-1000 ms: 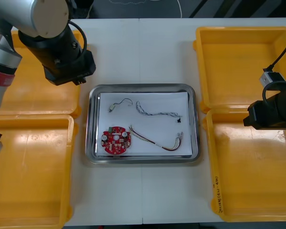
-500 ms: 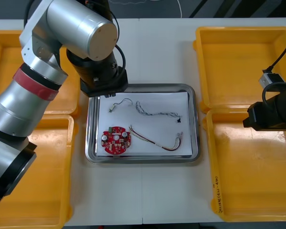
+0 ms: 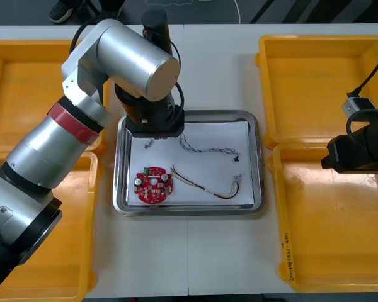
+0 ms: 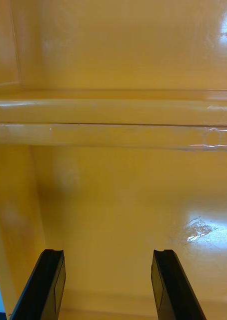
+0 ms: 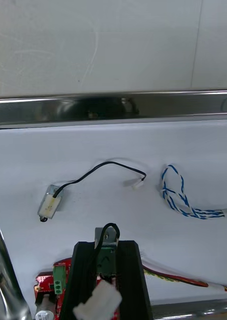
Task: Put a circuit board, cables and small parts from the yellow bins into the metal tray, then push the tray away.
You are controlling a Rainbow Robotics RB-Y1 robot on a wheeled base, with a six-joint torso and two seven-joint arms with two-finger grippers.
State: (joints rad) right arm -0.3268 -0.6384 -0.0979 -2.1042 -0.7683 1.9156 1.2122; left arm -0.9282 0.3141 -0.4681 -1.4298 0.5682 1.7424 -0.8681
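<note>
My left gripper [image 5: 107, 246] hangs over the far left corner of the metal tray [image 3: 214, 114], shut on a black cable with a white plug [image 5: 105, 299]. In the front view the left arm's wrist [image 3: 152, 116] hides its fingers. On the tray's white inside lie a round red circuit board [image 3: 154, 185], a blue and white cable [image 3: 208, 148], a red and yellow cable [image 3: 208, 185] and another black cable [image 5: 96, 172] with a small metal part [image 5: 49, 204] at its end. My right gripper [image 4: 108, 285] is open over the right-hand yellow bins, holding nothing.
Two yellow bins stand at the left [image 3: 31, 94] [image 3: 38, 226] and two at the right [image 3: 321, 82] [image 3: 340, 239]. A small black part [image 3: 237, 159] lies near the tray's right side. Bare table lies beyond the tray rim [image 5: 143, 105].
My left arm has swung from over the far left bin rightwards to the tray's far left corner. The right arm has not moved.
</note>
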